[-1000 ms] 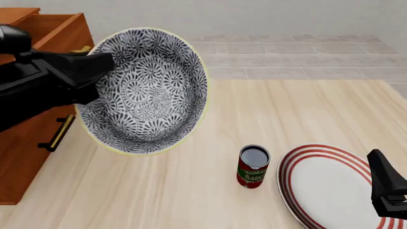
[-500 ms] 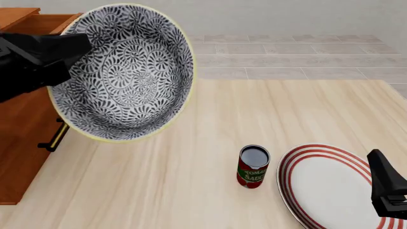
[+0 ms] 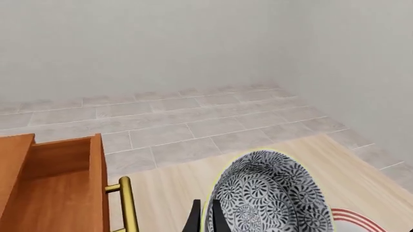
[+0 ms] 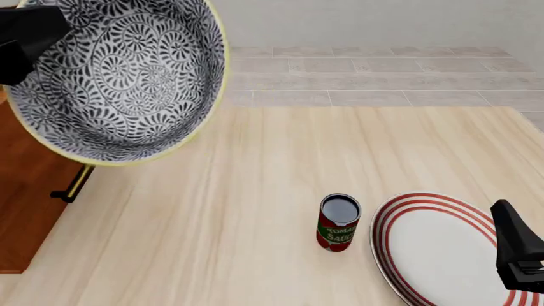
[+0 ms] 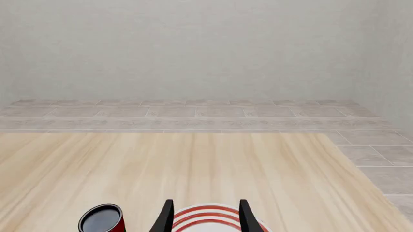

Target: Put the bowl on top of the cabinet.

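Two thin dark fingers (image 3: 200,220) of the left gripper (image 3: 208,221) pinched the rim of the bowl (image 4: 114,76), holding it tilted in the air beside the cabinet (image 4: 30,191) at the tabletop's (image 4: 281,166) left edge. The right gripper (image 5: 204,217) hung with fingers spread over the red-ringed plate (image 4: 434,252) near the front right corner, a can (image 4: 339,223) just beside the plate.

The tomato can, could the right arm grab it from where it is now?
Probably yes. The right tool is open and holds nothing, hovering over the plate. The can stands upright just beside that plate, with bare table between them and nothing blocking. The left tool is busy with the bowl, far off.
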`<state>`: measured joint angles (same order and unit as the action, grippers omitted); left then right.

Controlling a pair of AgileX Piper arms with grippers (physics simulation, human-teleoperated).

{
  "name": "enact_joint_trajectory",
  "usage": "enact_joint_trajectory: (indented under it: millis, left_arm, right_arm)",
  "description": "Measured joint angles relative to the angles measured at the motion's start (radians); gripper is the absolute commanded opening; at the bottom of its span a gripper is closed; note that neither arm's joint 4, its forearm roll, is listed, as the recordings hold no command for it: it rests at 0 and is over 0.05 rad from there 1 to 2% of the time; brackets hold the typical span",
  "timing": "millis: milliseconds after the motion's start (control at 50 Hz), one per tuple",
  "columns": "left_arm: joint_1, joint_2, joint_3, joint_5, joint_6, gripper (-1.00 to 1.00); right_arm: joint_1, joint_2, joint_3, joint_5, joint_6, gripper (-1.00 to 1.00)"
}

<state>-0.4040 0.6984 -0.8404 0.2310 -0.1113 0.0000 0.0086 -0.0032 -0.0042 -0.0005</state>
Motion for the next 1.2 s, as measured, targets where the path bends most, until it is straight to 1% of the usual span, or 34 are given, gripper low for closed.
enact_joint_trajectory:
  millis: [340, 540, 820, 1200]
  left_arm:
    - [0.016, -0.035, -0.056, 0.041, 0.006, -1.0]
    - [0.061, -0.048, -0.086, 0.068, 0.008, -1.0]
    - [0.147, -0.033, -0.123, 0.108, 0.008, -1.0]
    - [0.213, -0.013, -0.167, 0.135, -0.011, -1.0]
  right_arm:
    - [0.0, 0.0, 0.0, 0.0, 0.0, 1.0]
    - [0.0, 0.0, 0.0, 0.0, 0.0, 1.0]
    - [0.0, 0.0, 0.0, 0.0, 0.0, 1.0]
    - [0.0, 0.0, 0.0, 0.0, 0.0, 1.0]
